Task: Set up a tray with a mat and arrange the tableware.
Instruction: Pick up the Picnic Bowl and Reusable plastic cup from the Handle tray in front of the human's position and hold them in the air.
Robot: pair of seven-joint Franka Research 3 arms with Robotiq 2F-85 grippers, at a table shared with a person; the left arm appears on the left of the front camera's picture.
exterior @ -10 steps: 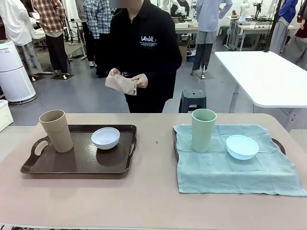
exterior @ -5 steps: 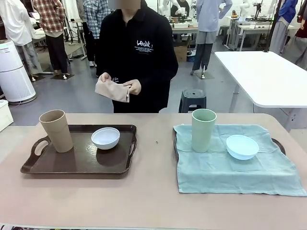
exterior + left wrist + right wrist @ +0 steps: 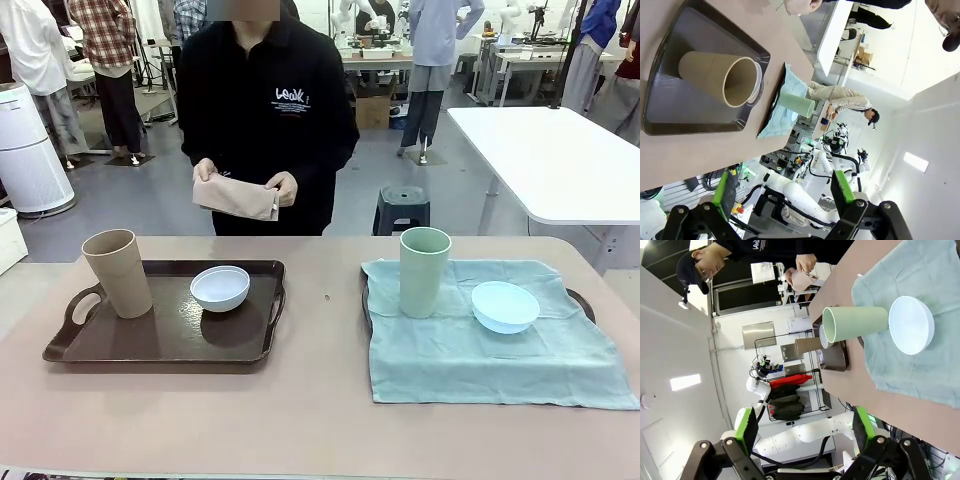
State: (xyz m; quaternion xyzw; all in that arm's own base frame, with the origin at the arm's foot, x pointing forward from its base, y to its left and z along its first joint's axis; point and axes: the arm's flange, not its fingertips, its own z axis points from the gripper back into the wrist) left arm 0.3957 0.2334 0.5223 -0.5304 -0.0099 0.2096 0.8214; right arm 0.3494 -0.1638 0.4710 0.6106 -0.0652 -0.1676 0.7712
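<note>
Left pincer: black fingers with green pads are standing apart, gripping nothing, hanging above the near-left edge of the pinkish-beige tabletop. Its wrist camera is looking down on the dark brown rectangular plastic tray with cut-out handles.

Right pincer: fingers are likewise spread wide, holding nothing, hovering off the tabletop's right side.

On the brown tray, at the left half of the tabletop:
- The tall beige handleless tumbler is standing upright in the far-left corner.
- The small round white bowl is sitting just beside it toward the middle, mouth up, a small gap between the two.
- No mat is lying on this tray; its bare bottom is showing.

On the right half:
- A pale teal cloth mat is lying spread and slightly rumpled, draping over a second dark tray whose handle is peeking out at the far-right edge.
- The tall pale green handleless tumbler is standing upright on the mat's far-left part.
- The small round light blue bowl is resting on the mat to its right, apart from it.

Far side: a person in a black top is standing behind the left tray, holding a folded beige cloth in both hands at waist height, above and clear of the tabletop.
</note>
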